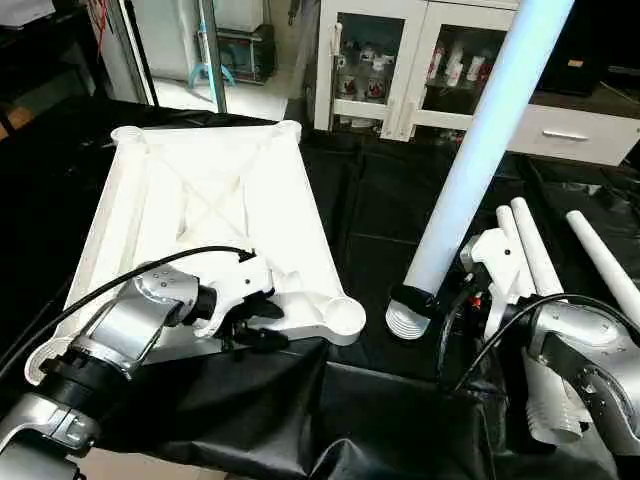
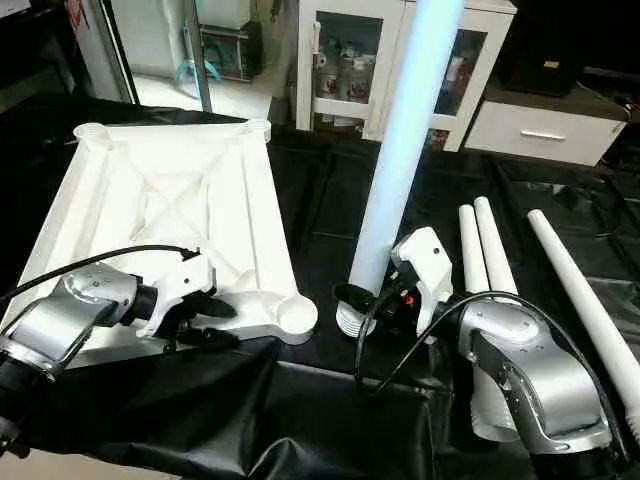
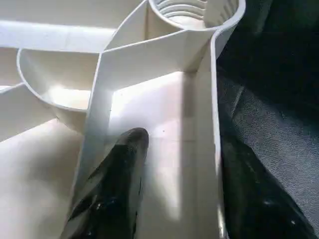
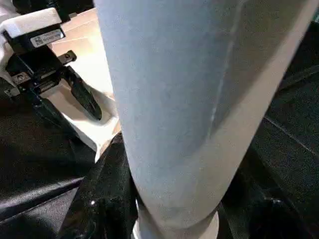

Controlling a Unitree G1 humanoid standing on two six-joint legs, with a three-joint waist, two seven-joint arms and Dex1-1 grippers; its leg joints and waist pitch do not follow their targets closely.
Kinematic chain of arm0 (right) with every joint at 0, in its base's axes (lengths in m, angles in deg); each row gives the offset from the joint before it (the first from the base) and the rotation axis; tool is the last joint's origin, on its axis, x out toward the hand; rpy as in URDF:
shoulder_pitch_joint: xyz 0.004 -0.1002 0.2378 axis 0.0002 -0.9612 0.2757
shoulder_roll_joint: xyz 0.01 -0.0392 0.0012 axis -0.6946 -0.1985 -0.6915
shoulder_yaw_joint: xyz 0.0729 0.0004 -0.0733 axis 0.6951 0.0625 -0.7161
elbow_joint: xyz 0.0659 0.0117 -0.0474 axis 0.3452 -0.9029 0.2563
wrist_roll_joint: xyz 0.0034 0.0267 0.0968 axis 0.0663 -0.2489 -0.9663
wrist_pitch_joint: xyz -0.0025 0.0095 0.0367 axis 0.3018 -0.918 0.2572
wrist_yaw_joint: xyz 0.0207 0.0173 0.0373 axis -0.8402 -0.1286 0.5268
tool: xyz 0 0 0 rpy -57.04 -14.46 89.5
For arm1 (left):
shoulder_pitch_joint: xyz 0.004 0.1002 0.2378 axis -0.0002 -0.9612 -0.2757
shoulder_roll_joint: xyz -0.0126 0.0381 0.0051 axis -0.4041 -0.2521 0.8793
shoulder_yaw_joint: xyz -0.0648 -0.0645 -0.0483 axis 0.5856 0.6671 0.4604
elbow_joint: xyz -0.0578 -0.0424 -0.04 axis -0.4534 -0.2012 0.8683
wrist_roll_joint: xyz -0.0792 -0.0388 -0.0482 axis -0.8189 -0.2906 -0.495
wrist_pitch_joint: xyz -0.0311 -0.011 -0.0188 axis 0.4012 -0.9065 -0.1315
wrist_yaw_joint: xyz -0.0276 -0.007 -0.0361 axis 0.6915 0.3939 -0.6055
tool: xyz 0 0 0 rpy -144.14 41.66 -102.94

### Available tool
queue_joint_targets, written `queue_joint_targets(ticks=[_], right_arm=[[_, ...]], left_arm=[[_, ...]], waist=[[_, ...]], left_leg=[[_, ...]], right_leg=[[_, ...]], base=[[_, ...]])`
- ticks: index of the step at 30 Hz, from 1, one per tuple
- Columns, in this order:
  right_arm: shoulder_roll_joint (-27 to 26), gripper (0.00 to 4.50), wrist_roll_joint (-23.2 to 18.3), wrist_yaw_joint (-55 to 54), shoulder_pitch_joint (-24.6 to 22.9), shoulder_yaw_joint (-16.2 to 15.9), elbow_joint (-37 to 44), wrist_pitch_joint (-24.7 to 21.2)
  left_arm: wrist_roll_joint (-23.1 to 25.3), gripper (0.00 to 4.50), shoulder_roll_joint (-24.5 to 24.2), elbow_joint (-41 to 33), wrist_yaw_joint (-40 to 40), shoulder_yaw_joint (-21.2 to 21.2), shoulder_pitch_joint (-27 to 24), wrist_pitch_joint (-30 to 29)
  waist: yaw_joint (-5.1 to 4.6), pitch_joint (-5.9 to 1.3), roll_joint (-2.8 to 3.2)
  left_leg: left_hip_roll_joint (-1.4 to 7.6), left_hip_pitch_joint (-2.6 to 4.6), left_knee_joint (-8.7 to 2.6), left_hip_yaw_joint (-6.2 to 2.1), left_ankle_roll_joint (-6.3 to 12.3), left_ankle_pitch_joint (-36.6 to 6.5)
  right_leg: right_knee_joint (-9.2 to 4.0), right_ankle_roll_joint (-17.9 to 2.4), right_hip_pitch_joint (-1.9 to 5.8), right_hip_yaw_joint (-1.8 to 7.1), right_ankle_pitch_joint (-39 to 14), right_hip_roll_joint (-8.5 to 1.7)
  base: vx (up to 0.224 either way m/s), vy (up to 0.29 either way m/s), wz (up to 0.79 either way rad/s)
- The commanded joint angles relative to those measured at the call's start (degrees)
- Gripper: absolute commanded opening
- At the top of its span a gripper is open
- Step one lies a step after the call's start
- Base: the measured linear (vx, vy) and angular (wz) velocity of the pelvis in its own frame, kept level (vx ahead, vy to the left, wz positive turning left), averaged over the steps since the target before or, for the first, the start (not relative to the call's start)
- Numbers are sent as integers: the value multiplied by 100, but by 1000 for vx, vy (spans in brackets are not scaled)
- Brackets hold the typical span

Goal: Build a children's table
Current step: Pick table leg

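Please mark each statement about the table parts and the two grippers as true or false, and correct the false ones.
1. The right gripper holds a leg nearly upright. True.
2. The table top lies with its ribbed underside up. True.
3. A leg is already screwed into the near corner socket. False: the socket is empty.
4. The left gripper has one finger on each side of the top's near edge wall. True.
5. All spare legs lie on the table top. False: they lie on the black sheet, on the robot's right.

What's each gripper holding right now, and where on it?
Right gripper holds a leg just above its threaded end. Left gripper straddles the tabletop rim wall.
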Motion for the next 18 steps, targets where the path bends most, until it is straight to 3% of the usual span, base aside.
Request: queue_joint_targets(ticks=[1,11,18], right_arm=[[7,186,-38,-38,46,81,119,63],[-25,186,5,-22,109,37,67,93],[-65,186,5,-71,131,33,53,66]], left_arm=[[71,201,-25,-69,67,53,-72,76],[96,132,126,85,220,96,-182,495],[188,69,112,-50,123,-18,-277,663]], waist=[[-8,-347,53],[1,-329,37],[6,-328,41]], left_leg=[[453,143,-447,-213,-157,-1396],[451,143,-462,-216,-172,-1567],[454,153,-465,-213,-178,-1582]], right_leg=[[-450,-1108,130,339,-701,-570],[-505,-976,117,347,-1185,-593],[-507,-963,98,350,-1195,-592]], base=[[0,0,0],[0,0,0],[0,0,0]])
